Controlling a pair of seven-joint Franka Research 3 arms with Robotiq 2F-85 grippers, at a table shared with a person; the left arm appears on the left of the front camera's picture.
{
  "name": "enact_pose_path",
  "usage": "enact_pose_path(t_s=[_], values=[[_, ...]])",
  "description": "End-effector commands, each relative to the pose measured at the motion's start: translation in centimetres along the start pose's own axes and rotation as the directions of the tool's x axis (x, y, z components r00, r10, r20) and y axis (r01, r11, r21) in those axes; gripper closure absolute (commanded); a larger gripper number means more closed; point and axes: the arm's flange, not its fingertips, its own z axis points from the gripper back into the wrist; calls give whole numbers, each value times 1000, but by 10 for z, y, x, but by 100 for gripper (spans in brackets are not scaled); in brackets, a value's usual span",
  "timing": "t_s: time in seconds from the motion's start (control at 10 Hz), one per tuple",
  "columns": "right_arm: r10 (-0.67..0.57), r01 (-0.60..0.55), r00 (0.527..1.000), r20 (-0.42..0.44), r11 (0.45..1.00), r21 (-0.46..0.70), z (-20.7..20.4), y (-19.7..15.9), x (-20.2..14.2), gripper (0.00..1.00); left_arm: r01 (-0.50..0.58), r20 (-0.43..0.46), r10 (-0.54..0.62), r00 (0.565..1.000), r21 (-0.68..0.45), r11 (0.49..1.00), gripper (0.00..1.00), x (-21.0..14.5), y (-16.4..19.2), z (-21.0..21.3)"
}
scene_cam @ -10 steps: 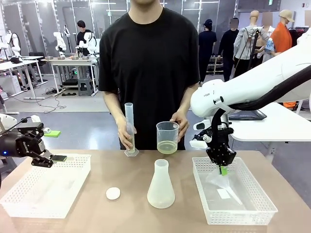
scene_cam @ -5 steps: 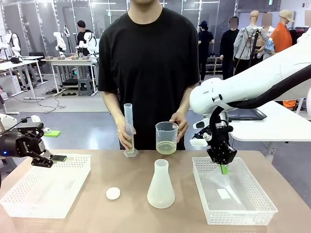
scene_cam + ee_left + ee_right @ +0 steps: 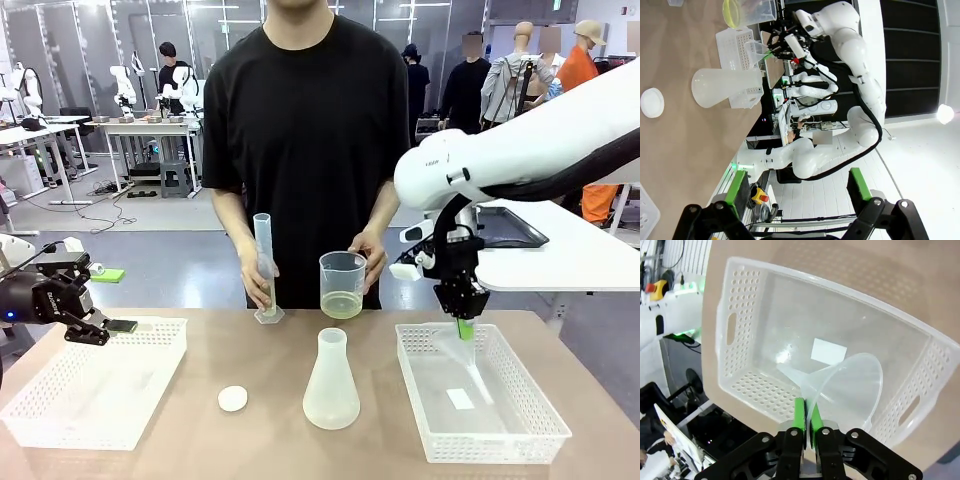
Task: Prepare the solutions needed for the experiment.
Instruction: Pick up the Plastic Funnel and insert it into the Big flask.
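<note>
Right gripper (image 3: 463, 325) was clamped on clear funnel (image 3: 852, 382) rim, over the basket (image 3: 530, 410) right of conical flask (image 3: 331, 380), left gripper (image 3: 105, 331) stood wide open well left of flask, yellow-green solution (image 3: 341, 305) sat in beaker (image 3: 343, 270) just behind flask, held by person's hand (image 3: 372, 250).

Funnel (image 3: 850, 385) translucent plastic – basket (image 3: 747, 295) perforated white plastic – tabletop (image 3: 270, 355) matt brown

The solutions (image 3: 342, 304) in the clear beaker (image 3: 343, 268) are showing pale yellow-green; the perforated basket (image 3: 495, 447) is showing white; the bench (image 3: 275, 345), tan.
</note>
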Motion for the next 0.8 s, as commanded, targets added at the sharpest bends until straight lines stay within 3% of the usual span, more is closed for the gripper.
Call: enact_pose_path(t_s=[0.0, 0.3, 0.7], values=[[-96, 92, 995, -34, 991, -100, 9, 35, 14, 100, -5, -1, 5, 1000, -1, 1000, 0, 0, -2, -1], [-237, 203, 970, -49, 909, -363, 49, 78, 28, 100, -5, -1, 5, 1000, -1, 1000, 0, 0, -2, -1], [-369, 306, 930, -7, 781, -545, 78, 126, 48, 100, -5, -1, 5, 1000, -1, 1000, 0, 0, -2, -1]])
